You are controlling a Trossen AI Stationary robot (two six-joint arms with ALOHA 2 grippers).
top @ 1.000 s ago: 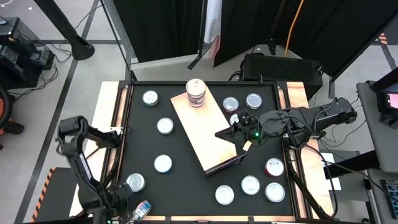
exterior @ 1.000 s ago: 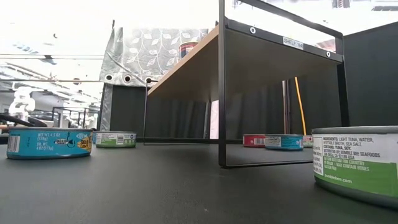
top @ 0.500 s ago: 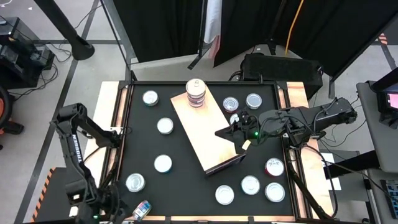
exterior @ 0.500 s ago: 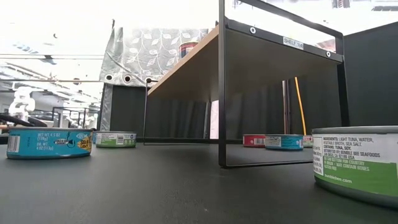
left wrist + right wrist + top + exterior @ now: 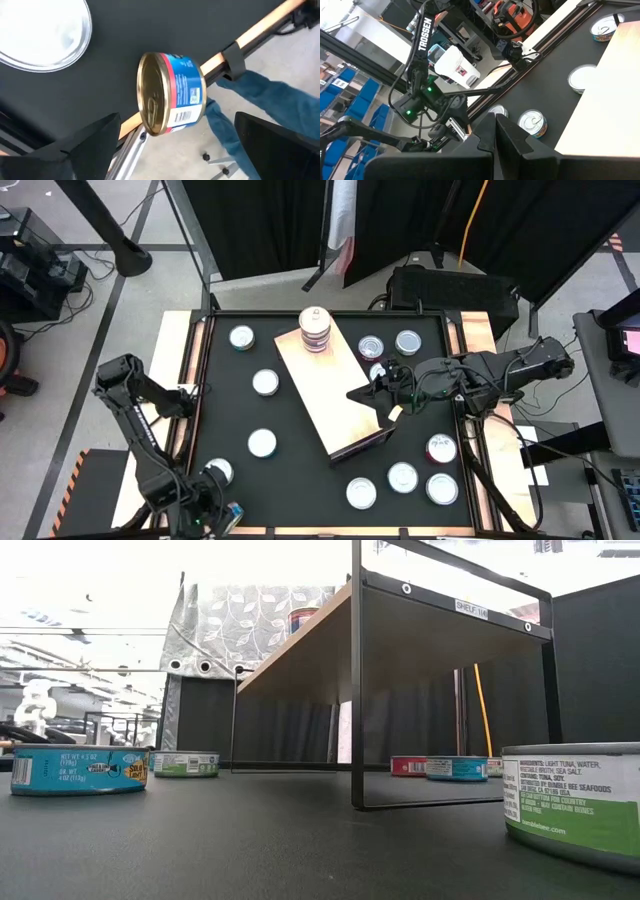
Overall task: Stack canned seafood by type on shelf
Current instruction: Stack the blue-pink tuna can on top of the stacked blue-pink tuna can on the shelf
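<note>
The shelf (image 5: 330, 395) is a pale wood board on a black frame, set slantwise mid-table, with a stack of tins (image 5: 315, 330) on its far end. Other tins of canned seafood stand around it on the black tabletop. One blue-and-red tin (image 5: 172, 95) with a gold end lies on its side on the wooden rim at the near left corner (image 5: 229, 515). My left gripper (image 5: 177, 125) hangs open above it, one finger on either side and apart from it. My right gripper (image 5: 357, 395) is shut and empty over the shelf's right edge.
Tins stand left of the shelf (image 5: 265, 382) (image 5: 262, 443) (image 5: 215, 472), at the far right (image 5: 407, 341) and at the near right (image 5: 403, 477). In the low view, a green tin (image 5: 575, 800) stands close on the right and a blue one (image 5: 78, 770) on the left.
My left arm has swung at the near left corner and its hand has risen a little above the blue-and-red tin. The tin stays lying on the rim. My right arm has kept still.
</note>
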